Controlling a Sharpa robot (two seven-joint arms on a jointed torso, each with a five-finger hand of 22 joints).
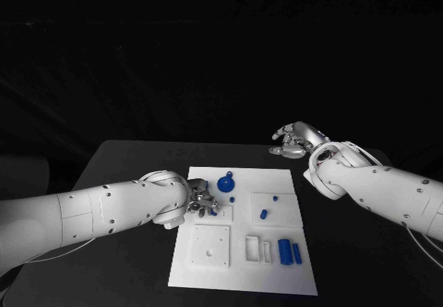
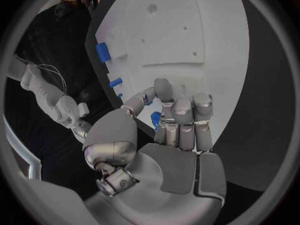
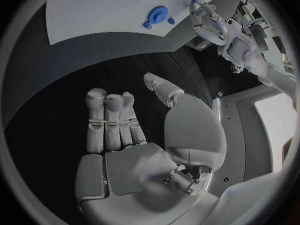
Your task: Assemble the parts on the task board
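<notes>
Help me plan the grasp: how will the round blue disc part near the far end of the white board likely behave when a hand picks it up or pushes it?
The round blue disc part looks like rigid moulded plastic, so probably stiff and light. It lies flat on the task board, so a push would likely slide it, not tip it. Set on edge, it might roll.

Left robot hand [image 1: 203, 203] low with fingers curled together, right robot hand [image 1: 297, 141] raised, fingers loosely apart, holding nothing

Head view high above, looking down on the task board [image 1: 242, 256]; left wrist view close over it; right wrist view farther off, beyond its edge; board shared by all.
</notes>
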